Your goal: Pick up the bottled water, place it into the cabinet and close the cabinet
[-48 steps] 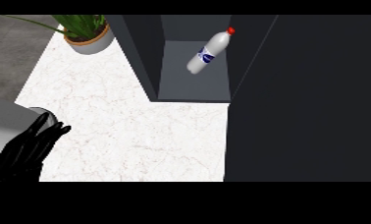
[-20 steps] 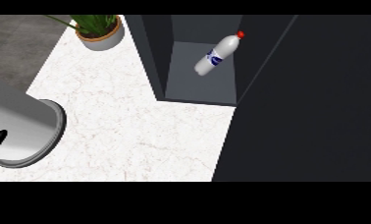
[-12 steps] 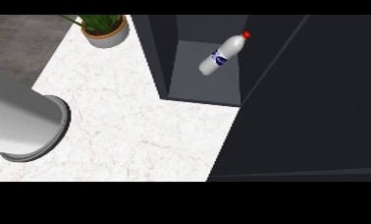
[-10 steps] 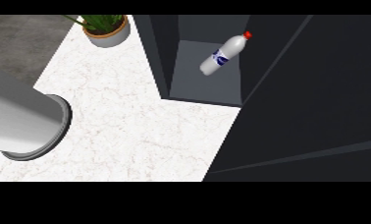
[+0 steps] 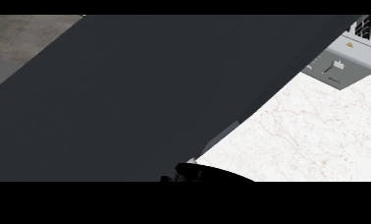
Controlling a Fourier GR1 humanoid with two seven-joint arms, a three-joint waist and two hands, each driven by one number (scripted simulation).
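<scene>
Mostly, the head view is filled by one broad, flat, dark grey cabinet panel [image 5: 159, 95], running as a slanted slab from the upper right corner down to the lower left and covering the greater part of the scene. The bottled water cannot be seen anywhere; whether it sits behind that panel cannot be told, so its place relative to any hand cannot be told either.

At the bottom edge, just below the panel's lower corner, a small rounded black shape [image 5: 206, 173] pokes into view. It looks like part of a robot hand, touching or nearly touching the panel's edge, but too little of it shows to say which hand it is or whether its fingers are spread, curled, or holding anything.

To the right of the panel lies the white marble-patterned counter top [image 5: 304, 134], bare where it shows. At the upper right, beyond the counter, stands a light grey boxy appliance [image 5: 340, 63] with a small yellow warning label and a few dark markings on its face. Along the upper left, a strip of grey speckled floor [image 5: 29, 36] shows beside the panel.
</scene>
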